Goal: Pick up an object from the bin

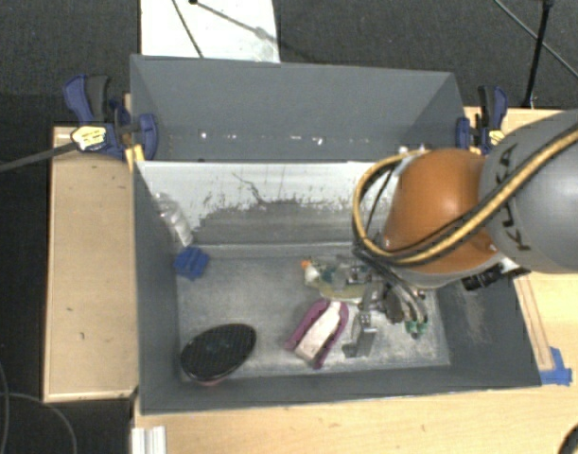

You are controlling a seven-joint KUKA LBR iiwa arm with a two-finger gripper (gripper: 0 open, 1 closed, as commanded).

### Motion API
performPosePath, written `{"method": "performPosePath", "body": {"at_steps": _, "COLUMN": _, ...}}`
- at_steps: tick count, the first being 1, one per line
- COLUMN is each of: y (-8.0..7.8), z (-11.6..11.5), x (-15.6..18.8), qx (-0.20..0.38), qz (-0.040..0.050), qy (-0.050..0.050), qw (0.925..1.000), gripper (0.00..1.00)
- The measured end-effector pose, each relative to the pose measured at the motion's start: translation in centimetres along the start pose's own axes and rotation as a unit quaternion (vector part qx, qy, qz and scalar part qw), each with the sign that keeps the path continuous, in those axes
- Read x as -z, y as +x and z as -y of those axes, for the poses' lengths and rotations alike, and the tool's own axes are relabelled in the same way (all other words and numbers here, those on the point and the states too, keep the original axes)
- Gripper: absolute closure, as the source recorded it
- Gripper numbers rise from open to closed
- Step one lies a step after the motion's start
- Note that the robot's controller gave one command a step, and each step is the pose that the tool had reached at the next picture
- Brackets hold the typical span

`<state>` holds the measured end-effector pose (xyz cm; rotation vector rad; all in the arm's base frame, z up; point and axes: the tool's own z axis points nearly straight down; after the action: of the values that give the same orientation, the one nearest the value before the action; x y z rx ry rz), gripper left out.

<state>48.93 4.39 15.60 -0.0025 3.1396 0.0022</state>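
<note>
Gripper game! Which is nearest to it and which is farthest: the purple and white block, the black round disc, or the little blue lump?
1. The purple and white block, right beside the gripper, on the view's left of it.
2. The black round disc, in the bin's near left corner.
3. The little blue lump, against the left wall, farther back.

Even, moderate light falls from overhead on the grey bin (289, 102). Small white glints dot its far wall, above and to the left of the end effector (360, 333). The orange cover (438, 206) just above the end effector carries a soft sheen. The bin floor to the right of the end effector lies in the arm's shadow, and the dark surroundings beyond the bin are dim.
</note>
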Motion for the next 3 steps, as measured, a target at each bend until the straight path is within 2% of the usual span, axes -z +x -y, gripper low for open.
{"method": "performPosePath", "body": {"at_steps": 1, "y": -2.8, "z": 0.3, "x": -8.7, "qx": 0.115, "qz": -0.0019, "qy": 0.0, "qw": 0.9934, "gripper": 0.0}}
{"method": "performPosePath", "body": {"at_steps": 2, "y": -2.9, "z": 0.3, "x": -8.6, "qx": 0.113, "qz": -0.0005, "qy": 0.0, "qw": 0.9936, "gripper": 1.0}}
{"method": "performPosePath", "body": {"at_steps": 3, "y": -3.3, "z": -0.4, "x": 7.1, "qx": 0.131, "qz": 0.0048, "qy": 0.001, "qw": 0.9913, "gripper": 1.0}}
